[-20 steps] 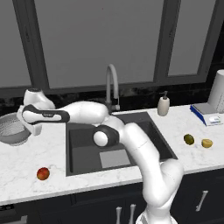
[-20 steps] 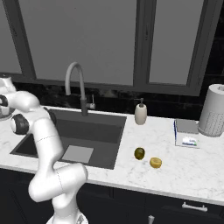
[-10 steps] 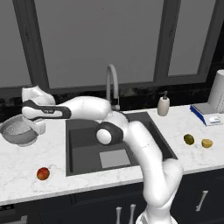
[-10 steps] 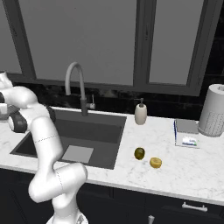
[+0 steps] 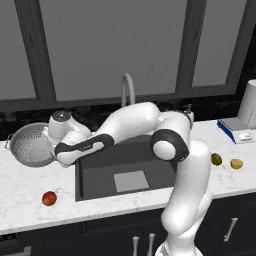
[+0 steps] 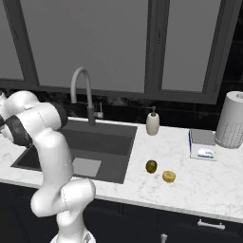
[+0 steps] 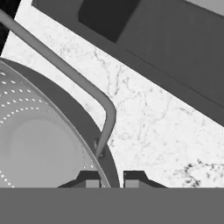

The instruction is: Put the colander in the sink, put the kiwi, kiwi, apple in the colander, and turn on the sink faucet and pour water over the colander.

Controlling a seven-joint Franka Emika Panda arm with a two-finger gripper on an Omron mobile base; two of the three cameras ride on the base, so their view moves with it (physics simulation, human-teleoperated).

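Note:
The colander (image 5: 30,145) is a perforated metal bowl on the counter left of the sink (image 5: 95,180), and it looks tipped up on its right side. In the hand view my gripper (image 7: 112,178) is shut on the colander's rim (image 7: 94,131), just below one wire handle (image 7: 65,70). The apple (image 5: 49,198) lies near the counter's front edge, left of the sink. Right of the sink lie the two kiwis, one dark green (image 6: 151,166) and one yellower (image 6: 168,176). The sink faucet (image 6: 80,90) stands behind the basin and no water is running.
A cream soap dispenser (image 6: 153,123) stands behind the sink's right corner. A blue and white box (image 6: 203,144) and a paper towel roll (image 6: 231,121) are at the far right. My arm reaches across the sink's left half.
The jaws closed on the colander's rim. The colander has shifted a little to the right, toward the sink, and looks tilted up, with the hand moving along with it.

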